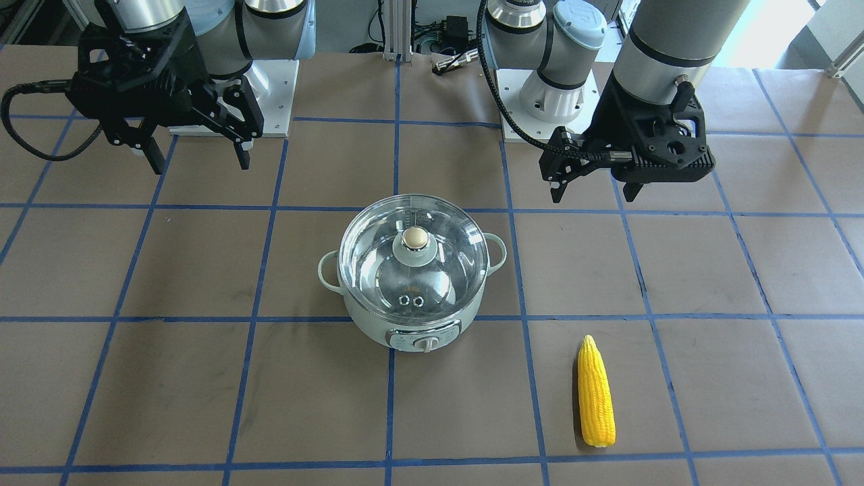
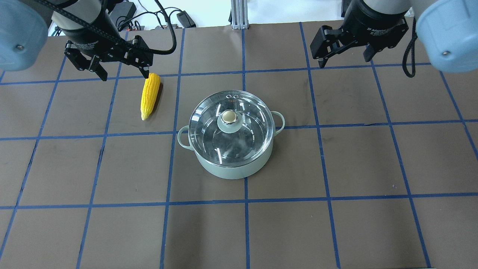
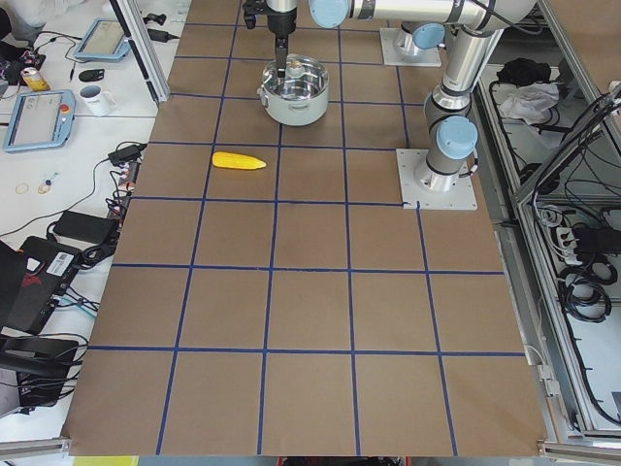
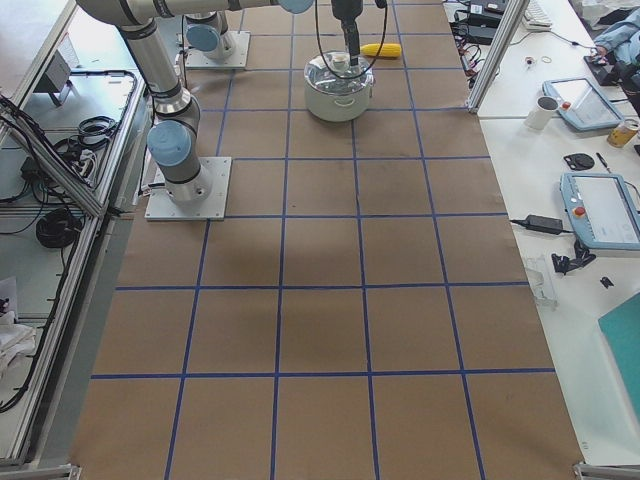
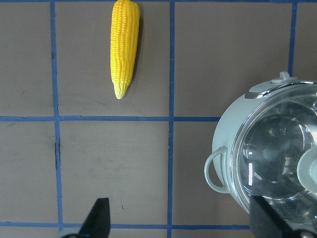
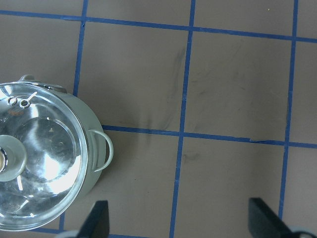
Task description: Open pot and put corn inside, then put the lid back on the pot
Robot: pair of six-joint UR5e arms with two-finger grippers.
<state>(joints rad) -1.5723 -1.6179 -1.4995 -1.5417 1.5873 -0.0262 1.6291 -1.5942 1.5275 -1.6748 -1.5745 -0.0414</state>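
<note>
The mint-green pot stands in the middle of the table with the clear glass lid on it, its beige knob upright. The yellow corn lies flat to the pot's left, apart from it; it also shows in the front view and the left wrist view. My left gripper hovers open and empty above the corn's near, thin end. My right gripper hovers open and empty, far right of the pot. The pot and lid show in the front view too.
The table is brown paper marked with a blue tape grid. The arm bases stand at the robot's side of the table. Side benches with tablets and cables lie beyond the table's far edge.
</note>
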